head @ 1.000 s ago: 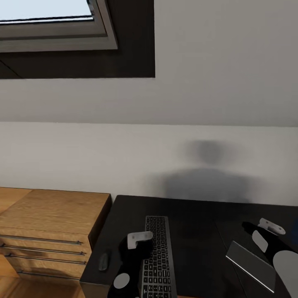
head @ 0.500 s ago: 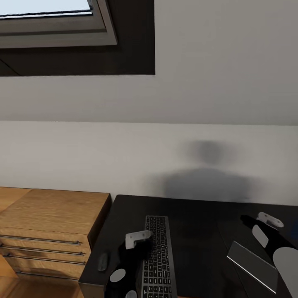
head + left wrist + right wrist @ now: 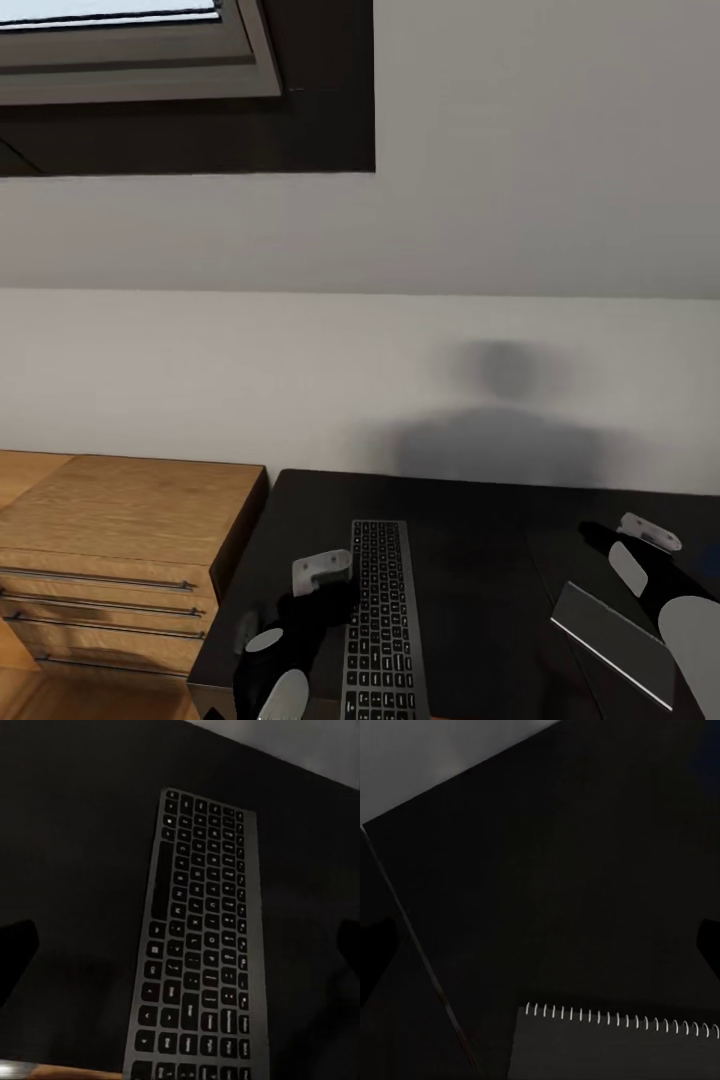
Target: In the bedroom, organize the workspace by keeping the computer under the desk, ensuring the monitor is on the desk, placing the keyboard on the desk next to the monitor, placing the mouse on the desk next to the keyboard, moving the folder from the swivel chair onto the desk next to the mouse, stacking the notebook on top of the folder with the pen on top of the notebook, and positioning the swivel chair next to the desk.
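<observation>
Your left gripper (image 3: pixel 300 600) hangs over the black desk (image 3: pixel 470 540), just left of the keyboard (image 3: pixel 382 620). Its jaws are wide apart and hold nothing. The mouse (image 3: pixel 243 632) peeks out beside that arm. Your right gripper (image 3: pixel 625 545) is wide apart too, empty, above a spiral notebook (image 3: pixel 615 1046).

Mouse (image 3: pixel 244 630) beside keyboard (image 3: pixel 381 620) mostly hidden behind left arm; keyboard's near end and notebook (image 3: pixel 615 1042) cut by frame edge.
</observation>
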`<state>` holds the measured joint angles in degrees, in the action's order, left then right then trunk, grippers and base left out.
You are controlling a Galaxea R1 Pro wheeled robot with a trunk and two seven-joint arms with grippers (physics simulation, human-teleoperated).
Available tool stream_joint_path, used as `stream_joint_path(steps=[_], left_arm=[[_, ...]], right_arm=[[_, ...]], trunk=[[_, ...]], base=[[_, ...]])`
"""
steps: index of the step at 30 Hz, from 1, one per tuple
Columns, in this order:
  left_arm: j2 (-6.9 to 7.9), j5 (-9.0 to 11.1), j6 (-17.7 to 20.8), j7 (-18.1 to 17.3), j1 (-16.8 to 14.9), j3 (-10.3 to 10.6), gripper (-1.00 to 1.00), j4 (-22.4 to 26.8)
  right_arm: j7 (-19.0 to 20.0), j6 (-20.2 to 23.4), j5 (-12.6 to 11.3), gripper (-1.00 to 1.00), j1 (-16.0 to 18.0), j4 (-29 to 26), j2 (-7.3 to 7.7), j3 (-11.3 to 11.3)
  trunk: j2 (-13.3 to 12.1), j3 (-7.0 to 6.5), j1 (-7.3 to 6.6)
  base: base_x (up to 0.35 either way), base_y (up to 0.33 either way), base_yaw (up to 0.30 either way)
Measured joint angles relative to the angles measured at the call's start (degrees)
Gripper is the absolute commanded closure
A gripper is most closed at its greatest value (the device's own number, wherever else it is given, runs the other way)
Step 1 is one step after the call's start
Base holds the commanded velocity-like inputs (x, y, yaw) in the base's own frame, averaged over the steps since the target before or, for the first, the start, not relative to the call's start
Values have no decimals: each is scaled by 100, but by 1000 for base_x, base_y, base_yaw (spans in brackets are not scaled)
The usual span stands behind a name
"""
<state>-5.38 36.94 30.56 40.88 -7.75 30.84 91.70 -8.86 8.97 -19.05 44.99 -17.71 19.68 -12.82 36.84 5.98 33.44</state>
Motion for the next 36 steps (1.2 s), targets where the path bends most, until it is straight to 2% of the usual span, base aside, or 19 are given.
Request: stream_joint_path(steps=[8, 11, 12, 15, 27, 36], left_arm=[[2, 71, 18, 0, 0, 42, -100, 48], [22, 74, 19, 0, 1, 48, -100, 68], [29, 74, 19, 0, 1, 48, -100, 74], [31, 74, 19, 0, 2, 51, -100, 76], [37, 74, 19, 0, 0, 66, -100, 95], [37, 75, 19, 0, 1, 90, -100, 95]], right_arm=[[3, 8, -2, -100, 0, -1, 2, -30], [6, 7, -102, -100, -1, -56, 2, -32], [1, 7, -219, -100, 1, -133, 5, -26], [-2, 7, -270, -100, -1, -155, 11, -23], [0, 14, -311, -100, -1, -160, 34, -15], [-76, 596, -294, -100, 0, -82, 126, -36]], trunk=[[322, 144, 176], [442, 198, 242], [483, 216, 264], [603, 270, 330], [1085, 487, 594], [1447, 649, 792]], base=[[0, 0, 0], [0, 0, 0], [0, 0, 0], [0, 0, 0], [0, 0, 0], [0, 0, 0]])
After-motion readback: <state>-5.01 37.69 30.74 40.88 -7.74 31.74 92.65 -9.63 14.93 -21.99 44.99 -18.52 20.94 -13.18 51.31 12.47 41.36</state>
